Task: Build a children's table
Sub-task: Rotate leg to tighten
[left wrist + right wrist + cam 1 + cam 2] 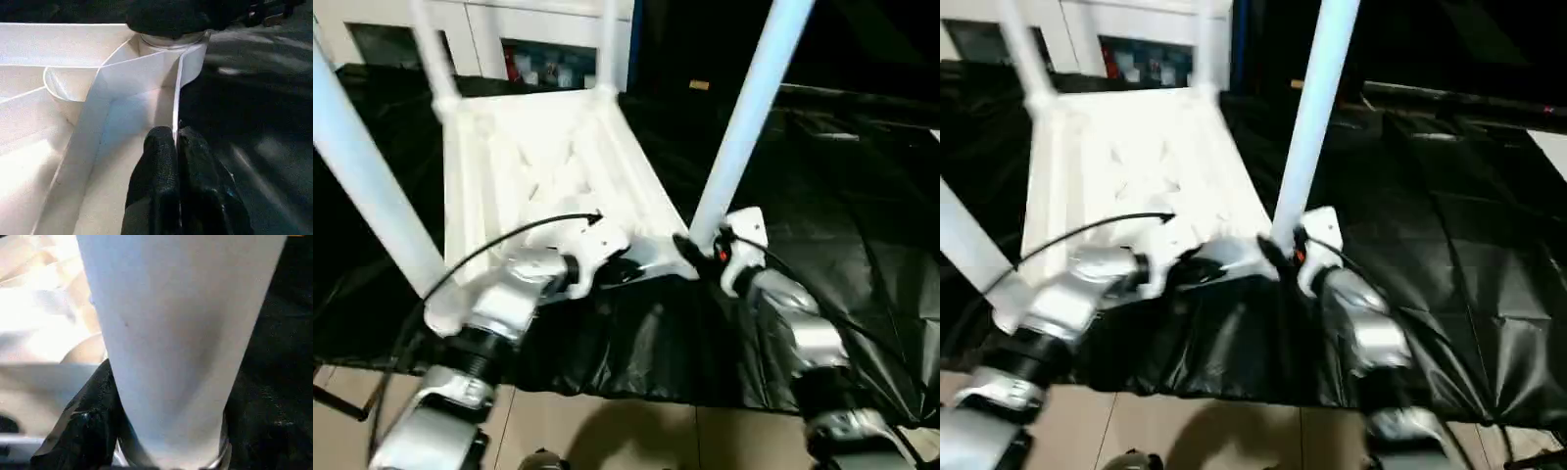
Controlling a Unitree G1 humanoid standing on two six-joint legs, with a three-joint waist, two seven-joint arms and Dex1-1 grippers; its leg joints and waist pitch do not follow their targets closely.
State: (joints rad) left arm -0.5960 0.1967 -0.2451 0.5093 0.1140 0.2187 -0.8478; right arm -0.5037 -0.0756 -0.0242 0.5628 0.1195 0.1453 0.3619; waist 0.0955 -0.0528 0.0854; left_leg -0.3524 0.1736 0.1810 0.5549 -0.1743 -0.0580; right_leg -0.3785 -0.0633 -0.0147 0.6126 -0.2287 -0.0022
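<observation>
The white table top (548,166) lies upside down on black cloth, ribbed underside up. Four white legs stand in its corner sockets: near-right leg (749,108), near-left leg (362,176), and two far legs (433,49) (607,39). My left gripper (177,147) is shut on the thin rim wall of the top's near edge, close to the near-right socket (168,41). My right gripper (702,250) grips the base of the near-right leg (176,333), with one black finger (83,426) pressed against the tube's side.
Black cloth (842,196) covers the work surface and hangs over its near edge. White cabinets (509,39) stand behind it. Tan floor (626,431) shows below the edge. A black cable (509,240) arcs over my left forearm.
</observation>
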